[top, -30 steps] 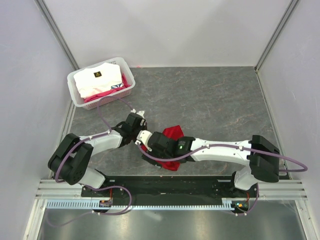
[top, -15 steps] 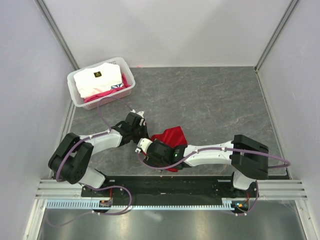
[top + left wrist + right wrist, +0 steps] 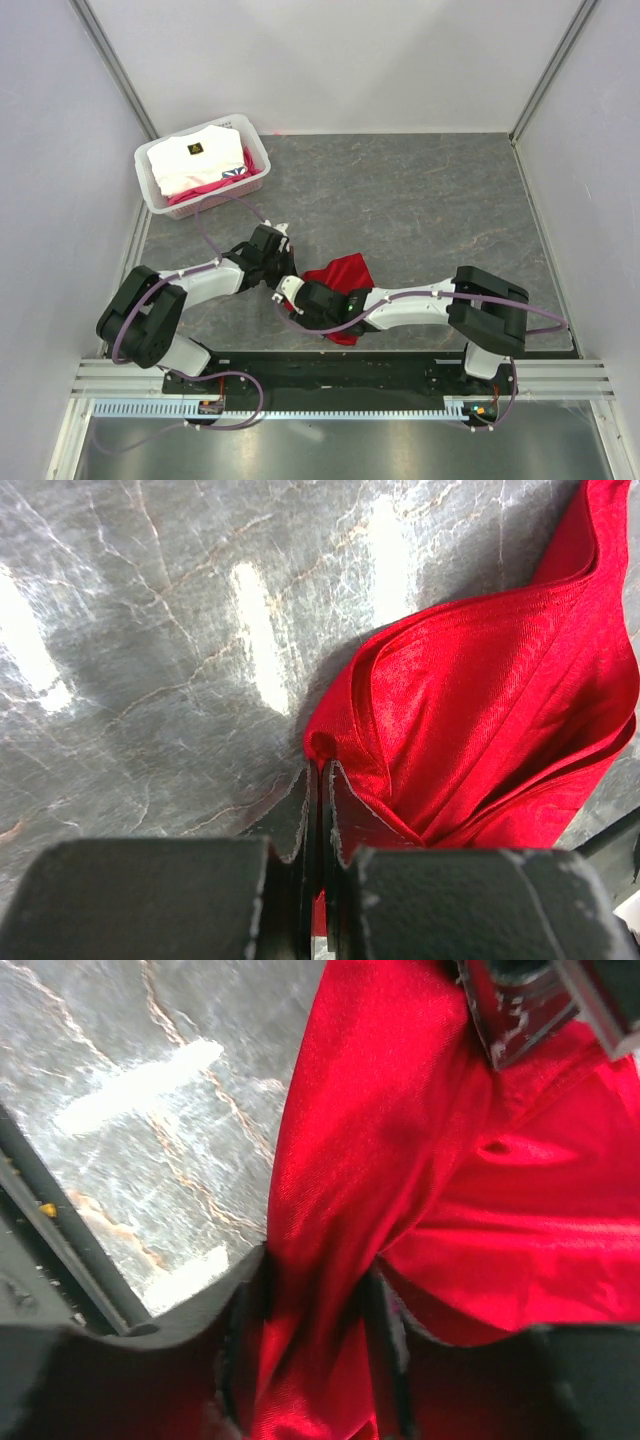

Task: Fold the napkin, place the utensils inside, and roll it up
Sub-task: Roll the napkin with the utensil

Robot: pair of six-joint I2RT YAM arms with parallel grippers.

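Grey marble tabletop (image 3: 420,200) bears the bunched napkin (image 3: 342,272), its length running near-to-far.

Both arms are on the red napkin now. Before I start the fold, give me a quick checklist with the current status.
1. Hold of the left gripper on the napkin: ok, jaws shut on a corner of the cloth.
2. Hold of the right gripper: cannot tell; cloth lies between its jaws, but a firm clamp is not clear.
3. The napkin flat on the table: not ok, bunched and creased.
4. The spoon in sight: not ok, it shows in no view.
5. The basket out of the way: ok, far left corner, apart from the napkin.
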